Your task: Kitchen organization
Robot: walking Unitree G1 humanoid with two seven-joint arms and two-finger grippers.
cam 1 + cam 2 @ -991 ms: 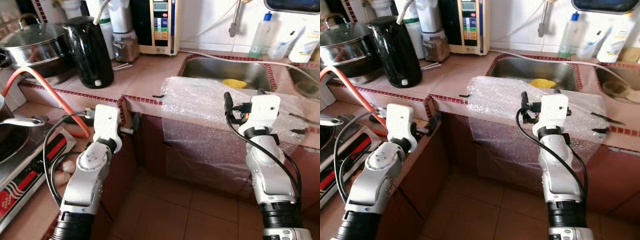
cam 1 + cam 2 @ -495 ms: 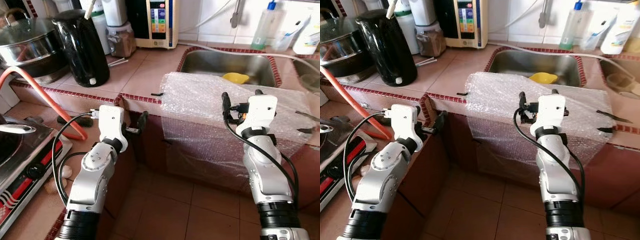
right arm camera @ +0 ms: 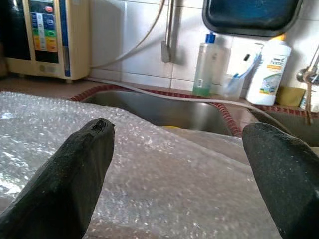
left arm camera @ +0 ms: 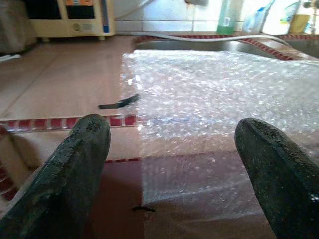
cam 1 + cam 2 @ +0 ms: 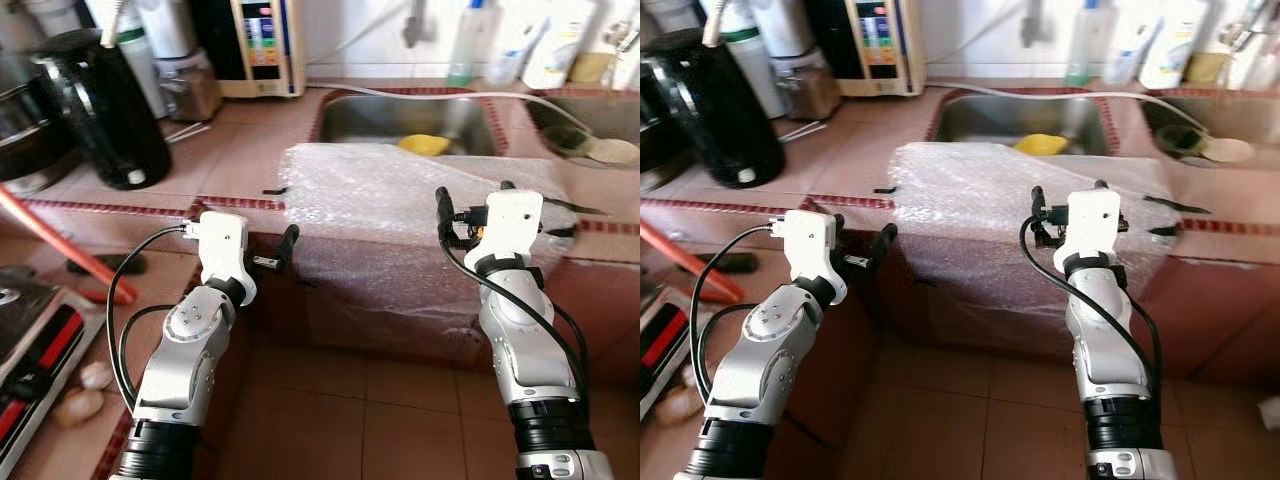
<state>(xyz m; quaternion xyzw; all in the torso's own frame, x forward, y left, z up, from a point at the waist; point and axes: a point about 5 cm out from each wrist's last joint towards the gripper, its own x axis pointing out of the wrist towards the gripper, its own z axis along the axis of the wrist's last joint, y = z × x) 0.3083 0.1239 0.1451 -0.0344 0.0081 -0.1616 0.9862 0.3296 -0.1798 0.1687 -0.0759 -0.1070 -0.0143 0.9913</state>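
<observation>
Right gripper [image 3: 179, 164] spread over bubble wrap [image 5: 400, 190] — sink [image 5: 370, 118] holds yellow item [image 5: 424, 144].

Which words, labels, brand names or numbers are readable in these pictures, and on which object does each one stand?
No text can be read for certain.
Water purifier: coloured buttons and a small display, print too small to read.
White bottle: printed label, blurred.
Clear green bottle: no legible label.
Black kettle: no readable marking.

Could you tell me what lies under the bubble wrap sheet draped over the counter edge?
The bubble wrap covers the tiled counter edge and the sink near rim, then hangs over the cabinet front. A yellow object shows in the sink beyond it; anything else beneath cannot be made out.
</observation>
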